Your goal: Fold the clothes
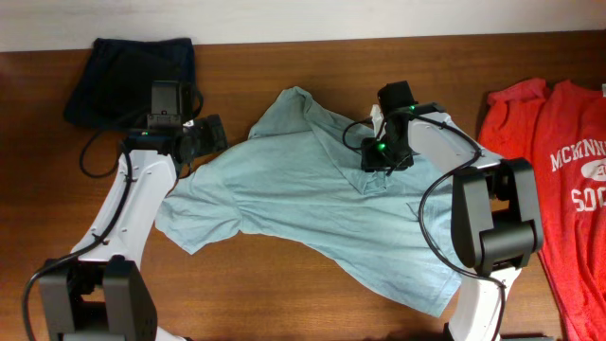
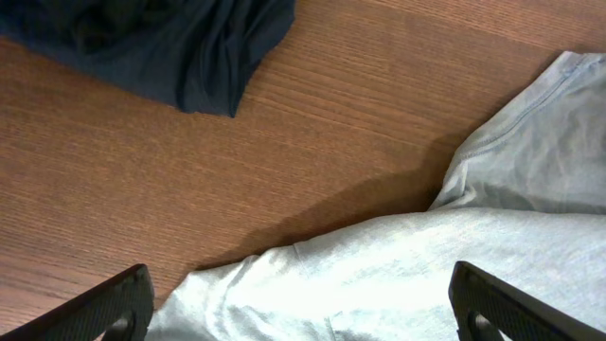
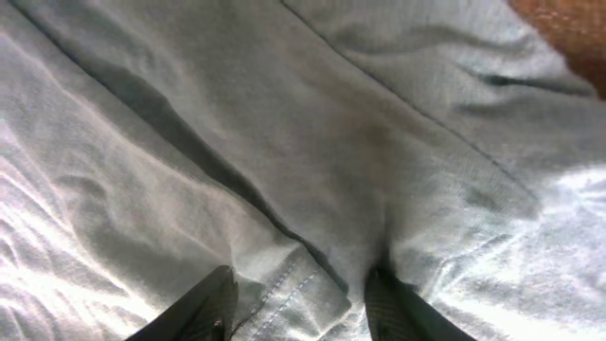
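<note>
**Fig. Grey-teal T-shirt spread for folding; overhead and both wrist views.**

The pale grey-teal T-shirt [image 1: 312, 194] lies rumpled in the middle of the tabletop [image 1: 284, 284]. A red T-shirt [image 1: 559, 170] with white lettering is at the right edge of the frame. A dark garment [image 1: 128, 71] is bunched at the upper left. All three lie apart from one another.

**Handling.** The cloth looks light, limp and thin. It creases and drapes instead of holding an edge, so a pinch should lift only a local ridge while the rest drags along the wood. It is not fragile and not slippery. The stitched hems, sleeve edges and corners are the likeliest holds, since the doubled fabric there gives more to clamp.

**Orientation.** The long axis runs diagonally, from a point near the upper centre of the overhead frame to a corner at the lower right. A lobe reaches out toward the lower left. Which end carries the neck opening cannot be told with confidence.

**Claws.** The left claw [image 1: 210, 134] is released, with its jaws spread wide, and it hovers over the shirt's left margin just beside bare wood. The right claw [image 3: 301, 305] sits on the shirt's middle. Its fingers [image 3: 204, 308] straddle a stitched fold, but whether they pinch it cannot be told.
</note>
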